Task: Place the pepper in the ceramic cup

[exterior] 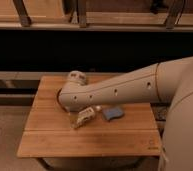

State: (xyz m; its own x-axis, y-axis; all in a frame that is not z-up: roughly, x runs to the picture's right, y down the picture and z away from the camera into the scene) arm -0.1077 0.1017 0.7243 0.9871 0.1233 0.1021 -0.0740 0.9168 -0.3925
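So the wooden counter (pixel 90 137) takes up most of what I can see, and my own arm (pixel 120 90) comes in from the right edge and lies across the far half of it, blocking a lot. Just in front of the arm, around the middle of the counter, a pale bottle (pixel 85 116) lies on its side, angled from front-left to far-right. A small blue thing (pixel 113 113) sits just beside it, toward the right edge.

My tool (pixel 76 77) sits under the bend of the arm, a finger showing by the bottle's left end, left of centre. I honestly can't tell if it's spread, pressed together or pinching something.

The annoying part is that neither the pepper nor the ceramic cup shows anywhere. My guess is that both are under the arm, toward the far-left corner. So I can't tell which way the pepper lies from the tool, or how its long axis runs. There's only one arm, so no choice there.
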